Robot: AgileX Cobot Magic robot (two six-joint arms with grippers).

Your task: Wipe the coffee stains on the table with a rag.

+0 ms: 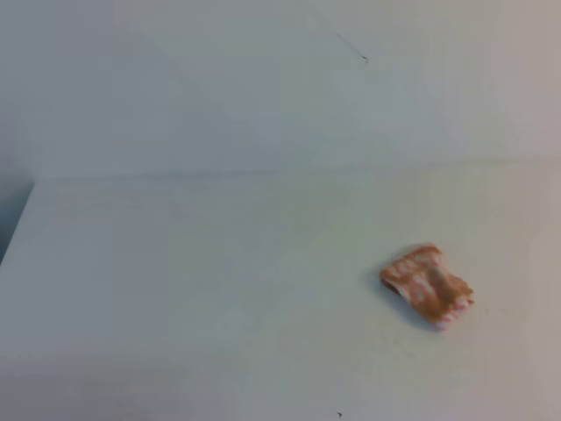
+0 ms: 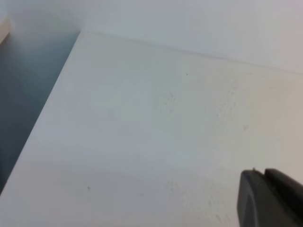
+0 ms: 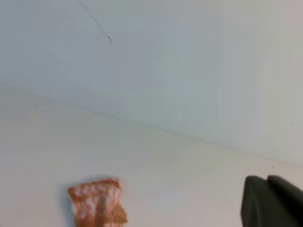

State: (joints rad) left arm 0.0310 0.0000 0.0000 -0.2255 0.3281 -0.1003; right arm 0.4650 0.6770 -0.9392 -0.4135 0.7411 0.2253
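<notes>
Exterior high view: bare table (image 1: 175, 289); to its right the rag (image 1: 427, 284) lies crumpled, ungripped. No stain visible. Right gripper (image 3: 274, 201) is clenched, empty; left gripper's (image 2: 270, 198) state unclear. Regrasp the rag's centre first.

No readable text, labels or numbers anywhere; rag (image 1: 427, 284) pattern blurred, apparently unmarked.

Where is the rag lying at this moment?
In the high view the rag lies crumpled on the right half of the white table, alone, with no gripper touching it.
</notes>
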